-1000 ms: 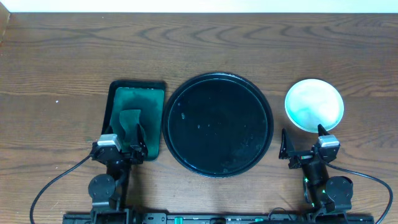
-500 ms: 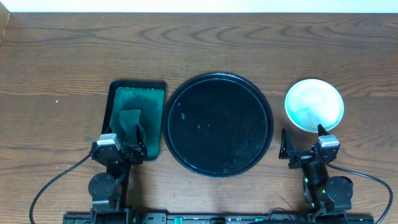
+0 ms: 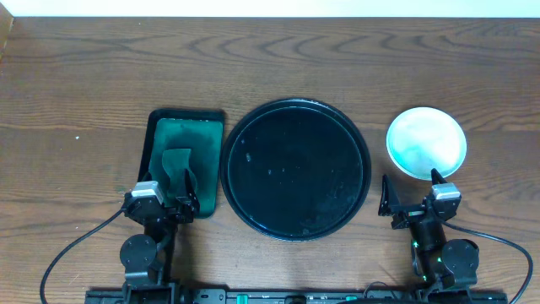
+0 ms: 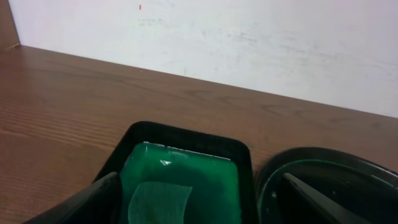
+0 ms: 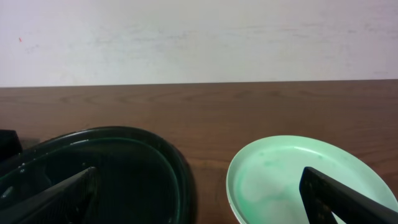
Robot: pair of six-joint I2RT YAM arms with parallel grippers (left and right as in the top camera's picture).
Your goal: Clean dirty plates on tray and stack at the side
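Nothing has moved since the earlier frames: both arms and all objects keep their positions. The tray [image 3: 295, 169], round and glossy black, sits at the centre of the table [image 3: 76, 76], with a few pale specks on its surface. The plates [image 3: 426, 142], pale mint-white with faint green traces, lie on the table to the right of the tray and apart from its rim. They show as one round outline, so the number stacked cannot be told. A dark green rectangular tray [image 3: 160, 127] sits just beside the black tray's left rim and holds a green cloth [image 3: 176, 163]. The left hand [image 3: 164, 196] stands wide open over the near end of the green tray, gripping nothing. The right hand [image 3: 411, 190] is likewise wide open, with one fingertip at the plates' near edge.
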